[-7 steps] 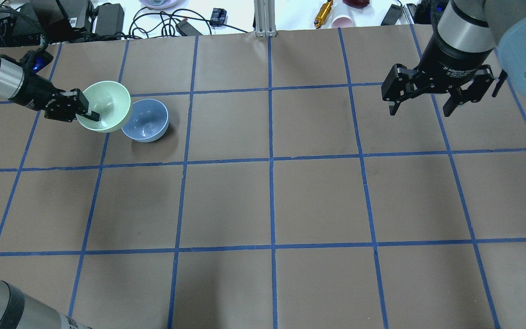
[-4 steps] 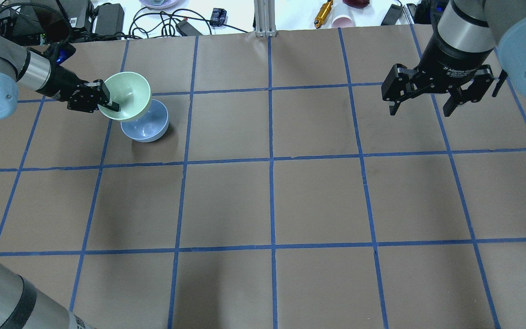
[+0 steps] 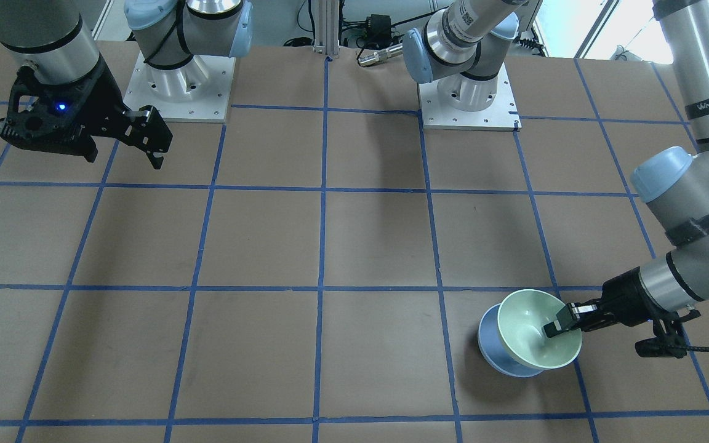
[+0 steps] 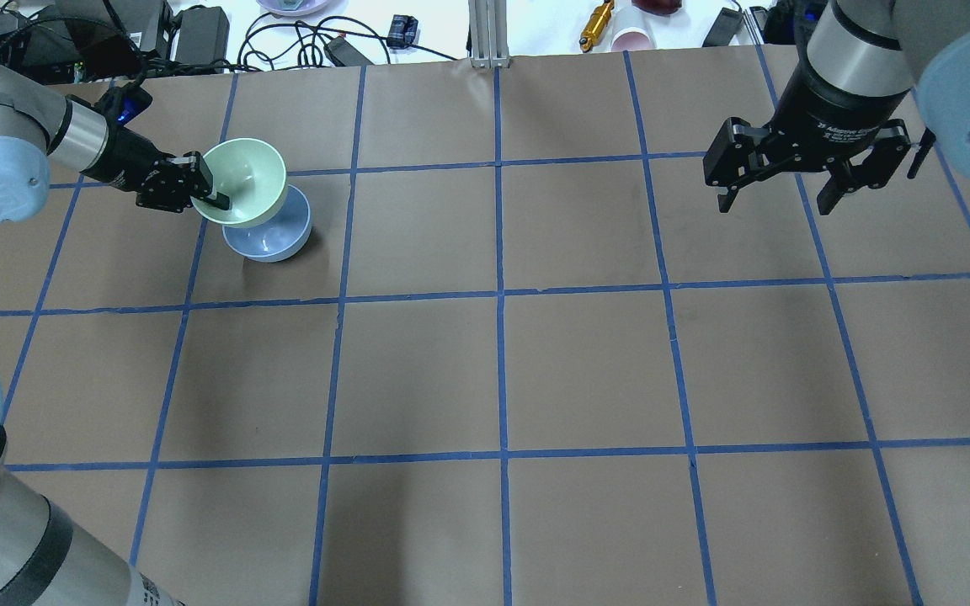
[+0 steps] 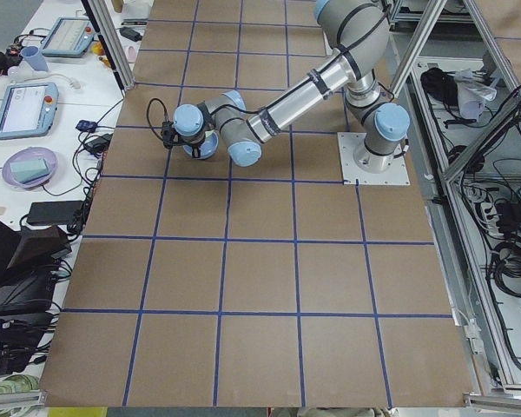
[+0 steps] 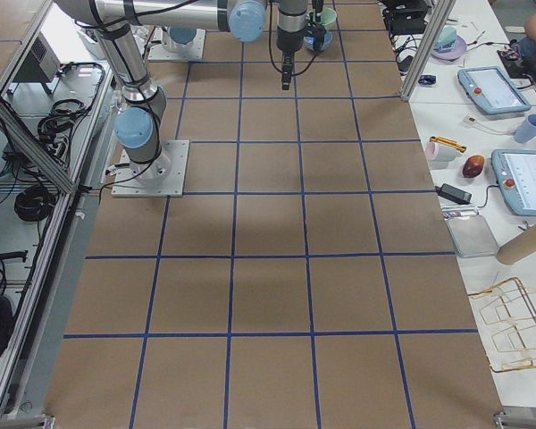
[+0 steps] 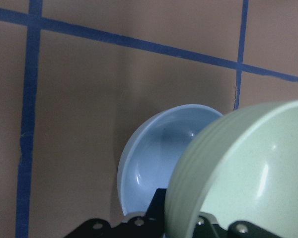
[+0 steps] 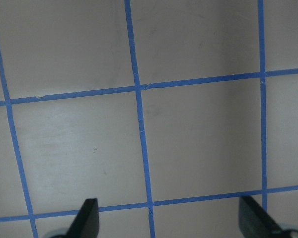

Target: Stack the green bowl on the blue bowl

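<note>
My left gripper [image 4: 209, 195] is shut on the rim of the pale green bowl [image 4: 246, 179] and holds it tilted, partly over the light blue bowl [image 4: 276, 238] on the table. In the front-facing view the green bowl [image 3: 530, 326] covers most of the blue bowl [image 3: 491, 351], with my left gripper [image 3: 560, 326] on its rim. In the left wrist view the green bowl [image 7: 248, 173] hangs above the blue bowl [image 7: 154, 163]. I cannot tell whether the bowls touch. My right gripper [image 4: 780, 198] is open and empty, far to the right above the table.
The table [image 4: 502, 370] is brown paper with a blue tape grid. Cables, power bricks and small items [image 4: 594, 23] lie beyond its far edge. The arm bases [image 3: 468, 101] stand at the robot's side.
My left gripper has carried the green bowl to the right, from beside the blue bowl to partly over it, and slightly lower. The right arm has not moved.
</note>
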Robot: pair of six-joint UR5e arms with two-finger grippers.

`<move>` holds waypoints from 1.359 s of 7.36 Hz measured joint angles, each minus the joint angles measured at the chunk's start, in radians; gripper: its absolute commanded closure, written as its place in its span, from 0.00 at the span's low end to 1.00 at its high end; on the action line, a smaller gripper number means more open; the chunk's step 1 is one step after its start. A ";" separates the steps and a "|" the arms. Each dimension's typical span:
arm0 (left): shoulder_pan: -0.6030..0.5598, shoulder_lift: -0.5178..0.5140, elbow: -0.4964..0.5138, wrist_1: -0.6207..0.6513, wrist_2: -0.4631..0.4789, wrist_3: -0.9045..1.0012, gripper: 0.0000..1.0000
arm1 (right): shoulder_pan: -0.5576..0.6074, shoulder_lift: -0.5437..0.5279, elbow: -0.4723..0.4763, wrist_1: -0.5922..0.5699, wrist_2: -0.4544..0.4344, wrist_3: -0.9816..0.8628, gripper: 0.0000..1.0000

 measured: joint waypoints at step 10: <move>-0.020 0.023 0.016 0.002 0.026 -0.058 0.12 | 0.000 0.000 0.000 0.000 0.000 0.000 0.00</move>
